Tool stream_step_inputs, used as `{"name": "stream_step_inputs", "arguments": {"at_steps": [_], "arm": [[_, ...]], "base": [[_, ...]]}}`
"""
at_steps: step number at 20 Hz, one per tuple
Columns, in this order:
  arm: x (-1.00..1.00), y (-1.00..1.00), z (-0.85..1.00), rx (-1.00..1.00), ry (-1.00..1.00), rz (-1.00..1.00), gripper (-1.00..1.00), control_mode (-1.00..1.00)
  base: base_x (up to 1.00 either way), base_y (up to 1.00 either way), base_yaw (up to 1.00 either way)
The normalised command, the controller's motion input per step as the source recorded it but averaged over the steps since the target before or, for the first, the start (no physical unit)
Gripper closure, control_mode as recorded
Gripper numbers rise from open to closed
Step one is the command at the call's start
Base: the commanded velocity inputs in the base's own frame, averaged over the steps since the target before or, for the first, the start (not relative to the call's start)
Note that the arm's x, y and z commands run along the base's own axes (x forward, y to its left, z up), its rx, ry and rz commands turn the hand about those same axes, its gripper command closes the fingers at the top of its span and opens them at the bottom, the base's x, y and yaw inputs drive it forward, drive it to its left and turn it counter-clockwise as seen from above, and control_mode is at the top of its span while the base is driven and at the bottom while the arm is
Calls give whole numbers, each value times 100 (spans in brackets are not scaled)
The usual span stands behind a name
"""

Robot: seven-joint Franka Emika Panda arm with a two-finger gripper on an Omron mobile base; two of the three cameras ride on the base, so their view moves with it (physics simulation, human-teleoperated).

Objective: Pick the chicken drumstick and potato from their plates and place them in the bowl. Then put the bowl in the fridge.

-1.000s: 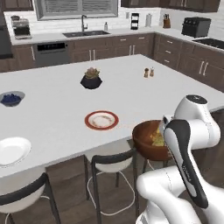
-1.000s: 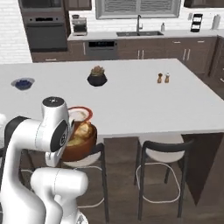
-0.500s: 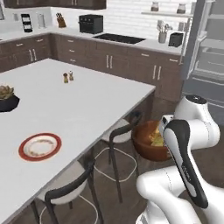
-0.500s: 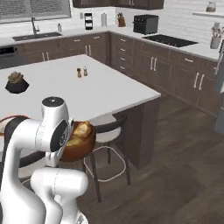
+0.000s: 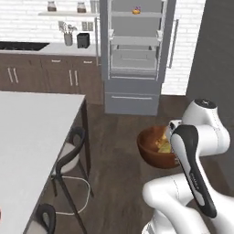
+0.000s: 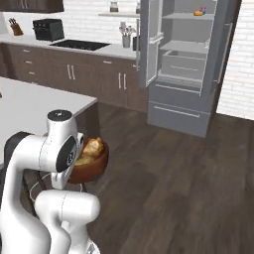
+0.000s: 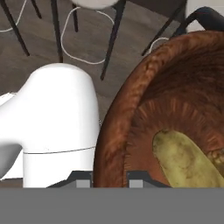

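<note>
Gripping bowl (image 5: 153,148) rim, fingers (image 7: 83,180) clenched | fridge (image 5: 135,55) open ahead | stool (image 5: 68,157) beside

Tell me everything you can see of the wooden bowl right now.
The large round reddish-brown wooden bowl is deep, with visible grain and a thick rim. It hangs above the dark wood floor beside the arm, off the counter, roughly level. The gripper is shut on its rim, one finger inside and one outside. Inside lie the tan-yellow potato and the golden-brown chicken drumstick. The open grey fridge stands ahead, apart from it.
</note>
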Motion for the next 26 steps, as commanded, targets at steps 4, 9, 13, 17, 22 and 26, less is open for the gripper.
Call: {"name": "stream_step_inputs", "arguments": {"at_steps": [4,9,13,17,22,26], "arm": [[0,0,0,0,0,0,100,100],[0,0,0,0,0,0,100,100],[0,0,0,0,0,0,100,100],[0,0,0,0,0,0,100,100],[0,0,0,0,0,0,100,100],[0,0,0,0,0,0,100,100]], "base": [[100,-11,-46],[100,7,-14],[100,9,0],[100,0,6],[99,40,1],[95,62,-3]]}}
